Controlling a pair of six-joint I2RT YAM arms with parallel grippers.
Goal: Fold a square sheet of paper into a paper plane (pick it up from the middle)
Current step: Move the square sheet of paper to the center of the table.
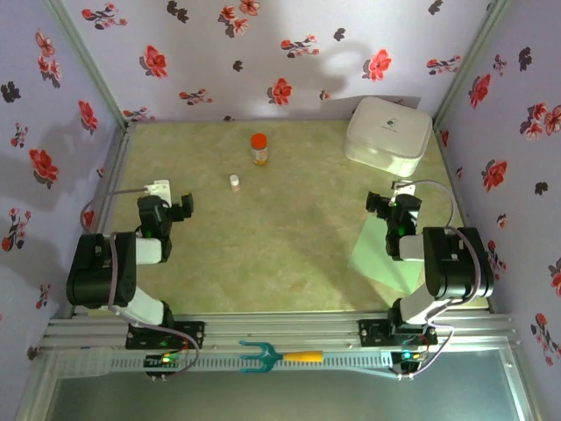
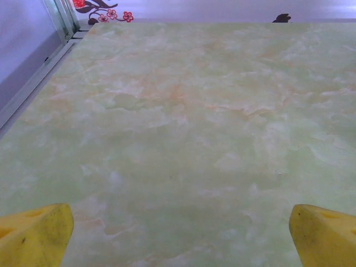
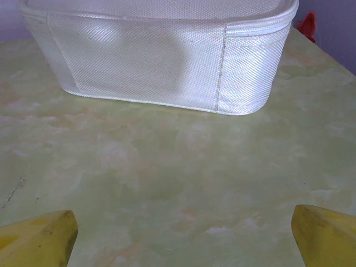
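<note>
Teal fork [image 1: 260,355], pale mint sheet [image 1: 372,254], flat, uncreased

Lab test booth: floral-papered walls [image 1: 263,53], aluminium frame [image 1: 289,331].

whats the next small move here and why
Probably swing the right gripper back and down over the middle of the square sheet of paper. The sheet lies flat and untouched near that arm's base, while the gripper, open and empty, faces the white box instead.
</note>
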